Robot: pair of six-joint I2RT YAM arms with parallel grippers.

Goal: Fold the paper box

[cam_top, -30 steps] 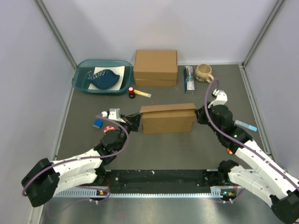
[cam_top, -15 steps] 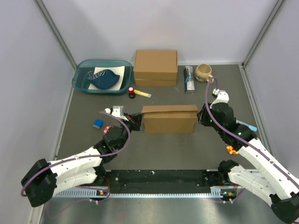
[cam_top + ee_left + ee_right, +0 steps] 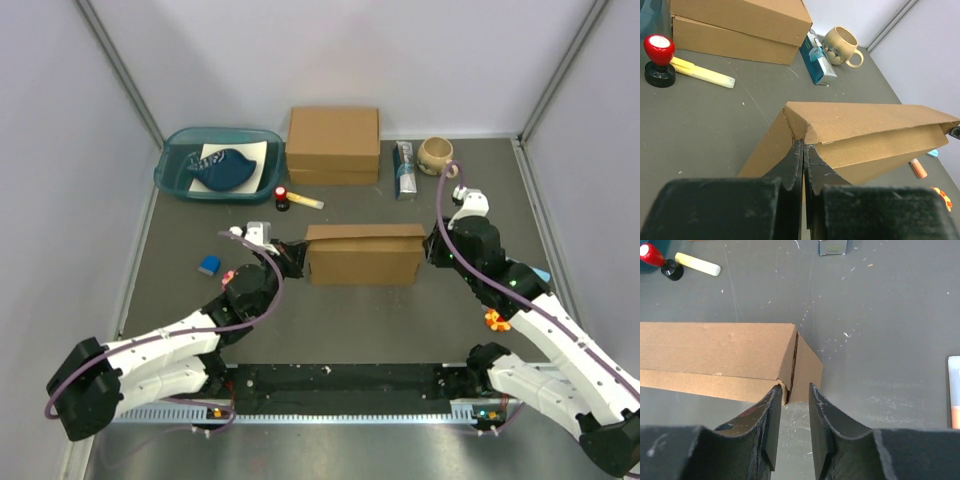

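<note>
the plain brown cardboard mailer box (image 3: 362,255) is being carried by the dark grey desk (image 3: 350,320) near its middle, folded up into a long low block, lying between the two arms. the left tool (image 3: 803,150) is being held pressed together, its tips touching the box's left end. the right tool (image 3: 792,392) is being held slightly spread at the box's right end, with the near corner edge just at the gap between its tips.
</note>
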